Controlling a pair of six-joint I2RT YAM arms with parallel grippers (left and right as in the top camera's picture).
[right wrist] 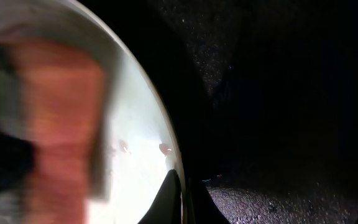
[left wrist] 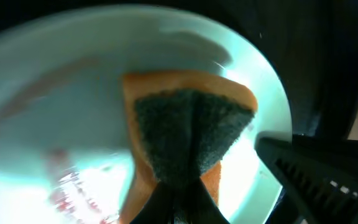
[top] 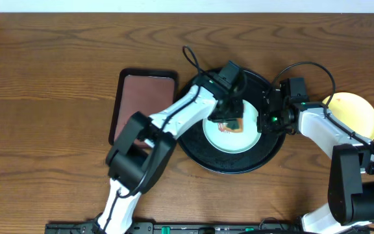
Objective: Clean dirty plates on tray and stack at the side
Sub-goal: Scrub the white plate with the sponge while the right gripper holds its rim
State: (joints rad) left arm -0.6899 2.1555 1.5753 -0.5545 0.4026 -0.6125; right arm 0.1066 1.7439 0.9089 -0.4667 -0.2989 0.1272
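1. Left claw (top: 228, 121): clenched on a rectangular orange sponge with a dark green scouring face (left wrist: 188, 134). The sponge juts out beyond the fingertips, with its green face toward the wrist camera and the plate behind it.
2. Pale mint-blue round plate (top: 236, 144): directly under the left claw, lying inside the large round glossy black tray (top: 239, 164).
3. Red-brown smear (left wrist: 73, 196): on the plate's surface, just beside the sponge held by the left claw. It is blurred in the left wrist view.
4. Right claw (top: 265, 118): grasping the rim of the pale mint-blue round plate, with one finger over the plate's inner face and the other on the tray side. Small reddish specks (right wrist: 165, 148) sit on the plate just ahead of the fingertips.
5. Pale yellow round plate (top: 356, 110): behind the right claw, outside the black tray, resting on the brown wood-grain desk (top: 57, 65) and partly covered by the right arm.
6. Rectangular reddish-brown tray with a dark rim (top: 145, 97): on the desk just beside the black tray, on the side away from the right claw.
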